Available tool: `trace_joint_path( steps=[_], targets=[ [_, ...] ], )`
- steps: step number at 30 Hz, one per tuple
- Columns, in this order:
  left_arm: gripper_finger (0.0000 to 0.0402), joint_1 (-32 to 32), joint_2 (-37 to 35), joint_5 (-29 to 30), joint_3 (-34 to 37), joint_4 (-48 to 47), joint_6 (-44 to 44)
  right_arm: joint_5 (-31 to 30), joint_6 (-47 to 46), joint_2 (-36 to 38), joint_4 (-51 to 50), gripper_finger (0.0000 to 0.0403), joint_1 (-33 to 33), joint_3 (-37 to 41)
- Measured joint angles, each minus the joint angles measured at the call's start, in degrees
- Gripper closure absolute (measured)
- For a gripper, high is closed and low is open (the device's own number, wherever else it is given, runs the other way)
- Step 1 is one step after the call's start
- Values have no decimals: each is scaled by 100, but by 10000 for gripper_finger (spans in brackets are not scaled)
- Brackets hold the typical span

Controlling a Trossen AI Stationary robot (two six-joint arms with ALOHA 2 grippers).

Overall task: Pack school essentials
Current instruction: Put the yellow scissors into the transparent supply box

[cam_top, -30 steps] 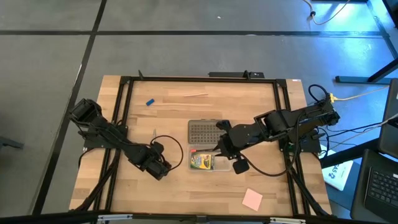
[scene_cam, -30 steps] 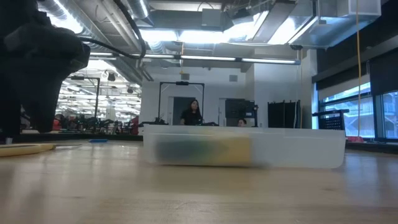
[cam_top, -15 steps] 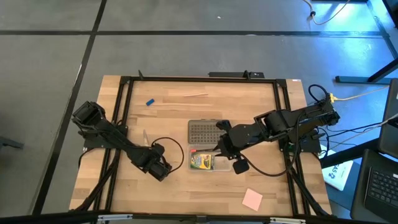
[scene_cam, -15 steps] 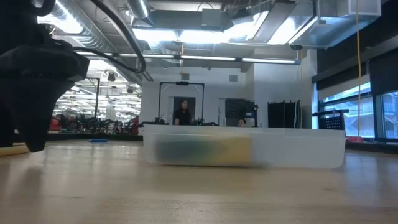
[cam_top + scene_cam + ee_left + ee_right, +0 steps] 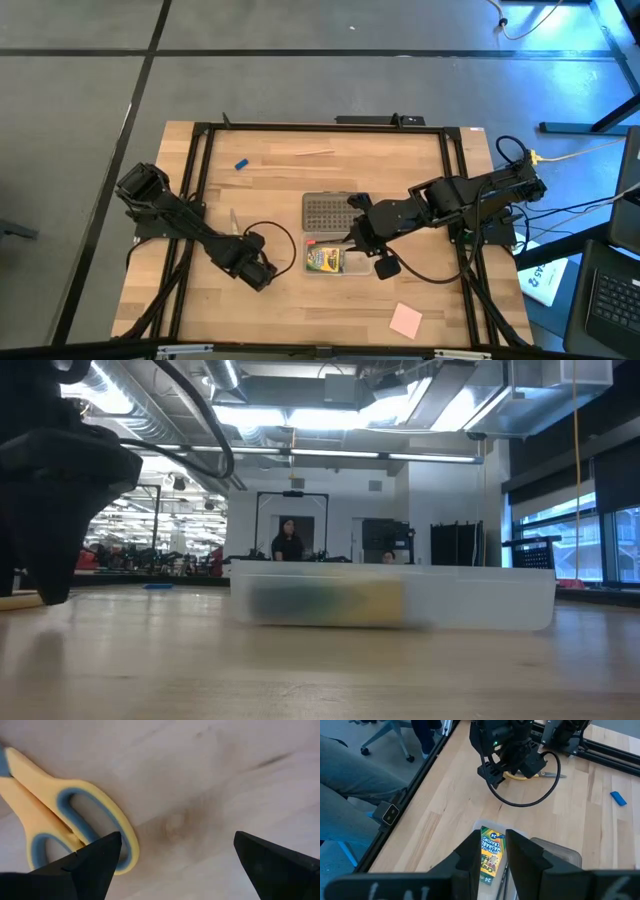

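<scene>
Clear plastic case (image 5: 327,258) with crayon box (image 5: 323,261), pencils (image 5: 501,883) inside

Yellow-handled scissors (image 5: 70,827) lie flat on the wood; crayon box (image 5: 323,260) rests in the case.

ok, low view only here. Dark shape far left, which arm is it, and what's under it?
Observer: Left arm. Its pincer is open just above the wood, with the yellow-handled scissors beside one finger, not gripped.
Operator: What's the blur in the case?
Observer: A green-and-yellow crayon box, lying flat in the clear case. The grey lid lies next to it.
Operator: Right arm?
Observer: Right pincer hangs high above the case, holding nothing.
</scene>
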State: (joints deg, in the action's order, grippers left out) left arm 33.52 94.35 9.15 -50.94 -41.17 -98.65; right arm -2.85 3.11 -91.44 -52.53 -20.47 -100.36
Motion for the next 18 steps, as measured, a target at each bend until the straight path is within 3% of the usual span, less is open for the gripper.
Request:
trace_joint_path(
  steps=[11, 18],
  targets=[
    [20, 8, 0, -453, 0, 780, 1015, -2, 20, 0, 0, 311, -1, 0],
    [20, 46, 0, -435, 0, 757, 1224, -2, 17, 0, 2, 311, 0, 0]
  ],
)
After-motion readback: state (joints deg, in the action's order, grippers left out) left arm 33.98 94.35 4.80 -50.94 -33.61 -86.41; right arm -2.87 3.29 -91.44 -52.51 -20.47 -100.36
